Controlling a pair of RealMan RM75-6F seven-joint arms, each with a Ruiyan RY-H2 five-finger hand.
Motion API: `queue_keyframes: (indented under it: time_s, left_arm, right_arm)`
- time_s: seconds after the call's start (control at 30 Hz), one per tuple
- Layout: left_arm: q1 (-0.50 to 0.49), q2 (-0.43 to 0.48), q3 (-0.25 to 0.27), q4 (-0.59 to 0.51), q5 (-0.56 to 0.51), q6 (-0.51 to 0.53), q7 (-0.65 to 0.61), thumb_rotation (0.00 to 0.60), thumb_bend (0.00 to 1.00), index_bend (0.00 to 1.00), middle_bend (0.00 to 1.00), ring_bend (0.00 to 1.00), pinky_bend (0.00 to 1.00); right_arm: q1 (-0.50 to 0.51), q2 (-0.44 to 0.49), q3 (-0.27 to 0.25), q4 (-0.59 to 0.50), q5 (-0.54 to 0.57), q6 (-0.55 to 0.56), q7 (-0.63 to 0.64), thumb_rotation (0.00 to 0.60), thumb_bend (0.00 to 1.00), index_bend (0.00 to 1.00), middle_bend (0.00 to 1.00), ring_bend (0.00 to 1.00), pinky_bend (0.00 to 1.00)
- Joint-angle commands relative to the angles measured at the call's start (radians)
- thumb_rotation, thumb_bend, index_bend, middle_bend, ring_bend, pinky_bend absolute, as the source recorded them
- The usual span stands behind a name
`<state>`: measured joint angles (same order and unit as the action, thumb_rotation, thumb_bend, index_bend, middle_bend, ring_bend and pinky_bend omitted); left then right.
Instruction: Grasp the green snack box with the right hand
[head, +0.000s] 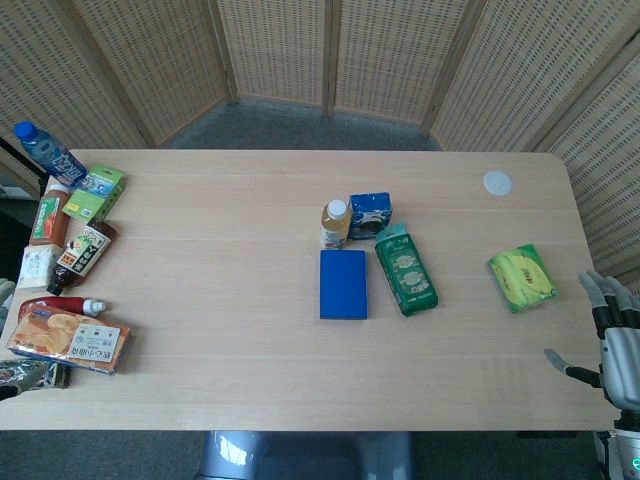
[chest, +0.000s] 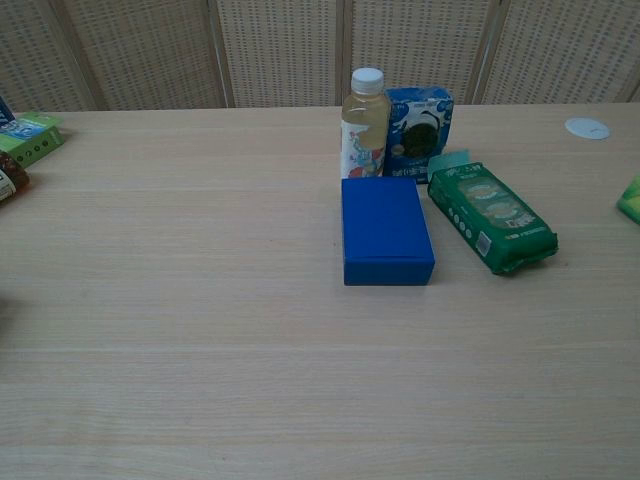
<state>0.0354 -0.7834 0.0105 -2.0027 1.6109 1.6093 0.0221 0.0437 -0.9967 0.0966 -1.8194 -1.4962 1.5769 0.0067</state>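
Wicker screens close off the far side of a pale wooden table (head: 250, 380) on which goods lie in two groups. At the centre sits a tight cluster: a blue box (head: 343, 284) lying flat, a juice bottle (head: 335, 224) standing just beyond it at 12 o'clock, a blue carton (head: 370, 214) beside the bottle, and the green snack box (head: 405, 269) lying flat at the blue box's 3 o'clock, just beside it, its long side running toward the near edge. A yellow-green packet (head: 522, 277) lies apart, further toward 3 o'clock, and a small white disc (head: 497, 182) rests near the far right corner. Spare snacks and bottles are pushed to the left edge, presumably to keep the working area free. The right hand (head: 612, 340) hangs off the table's near right corner, fingers spread and holding nothing, well apart from the snack box; the grasp appears not yet begun. The left hand is partly visible at the left edge. Because the snack box lies so close to its neighbour, the approach likely favours its free right side.
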Motion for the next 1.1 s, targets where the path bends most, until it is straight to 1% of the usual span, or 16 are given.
queue_keyframes:
  time_s: [0.03,0.17,0.27,0.37,0.5,0.57,0.73,0.87,0.97,1.1]
  left_arm:
    - [-0.002,0.001,0.001,-0.001,0.003,-0.004,-0.008,0.600,0.00,0.00,0.00,0.00,0.00]
    - [0.000,0.000,0.004,-0.008,0.012,0.000,0.004,0.600,0.00,0.00,0.00,0.00,0.00]
    - [0.002,-0.003,0.004,-0.010,0.013,0.001,0.013,0.600,0.00,0.00,0.00,0.00,0.00]
    - [-0.004,-0.007,0.001,-0.012,0.007,-0.006,0.016,0.600,0.00,0.00,0.00,0.00,0.00]
    - [-0.007,-0.010,0.002,-0.009,0.001,-0.016,0.022,0.600,0.00,0.00,0.00,0.00,0.00]
    - [-0.006,-0.010,0.001,-0.008,-0.001,-0.014,0.022,0.600,0.00,0.00,0.00,0.00,0.00]
    - [-0.004,-0.008,-0.003,-0.005,-0.014,-0.010,0.018,0.600,0.00,0.00,0.00,0.00,0.00]
    - [-0.006,-0.009,-0.003,-0.004,-0.020,-0.016,0.021,0.600,0.00,0.00,0.00,0.00,0.00]
    - [-0.008,-0.012,-0.003,-0.003,-0.022,-0.019,0.024,0.600,0.00,0.00,0.00,0.00,0.00]
    - [-0.010,-0.015,-0.005,0.000,-0.034,-0.026,0.030,0.600,0.00,0.00,0.00,0.00,0.00]
  right_arm:
    - [0.002,-0.006,-0.002,0.003,-0.005,-0.003,-0.016,0.600,0.00,0.00,0.00,0.00,0.00]
    - [0.008,-0.018,-0.005,0.008,-0.015,-0.012,-0.033,0.600,0.00,0.00,0.00,0.00,0.00]
    - [0.020,-0.039,-0.011,0.009,-0.018,-0.039,-0.059,0.600,0.00,0.00,0.00,0.00,0.00]
    - [0.057,-0.052,-0.004,-0.017,0.006,-0.106,-0.089,0.600,0.00,0.00,0.00,0.00,0.00]
    - [0.139,-0.086,0.029,-0.036,0.062,-0.223,-0.145,0.600,0.00,0.00,0.00,0.00,0.00]
    - [0.171,-0.112,0.045,-0.030,0.083,-0.258,-0.158,0.600,0.00,0.00,0.00,0.00,0.00]
    - [0.237,-0.185,0.076,-0.044,0.180,-0.333,-0.241,0.600,0.00,0.00,0.00,0.00,0.00]
    - [0.294,-0.254,0.100,-0.044,0.303,-0.397,-0.314,0.600,0.00,0.00,0.00,0.00,0.00]
    - [0.336,-0.318,0.112,-0.014,0.382,-0.425,-0.370,0.600,0.00,0.00,0.00,0.00,0.00]
    - [0.393,-0.405,0.130,0.052,0.481,-0.457,-0.430,0.600,0.00,0.00,0.00,0.00,0.00]
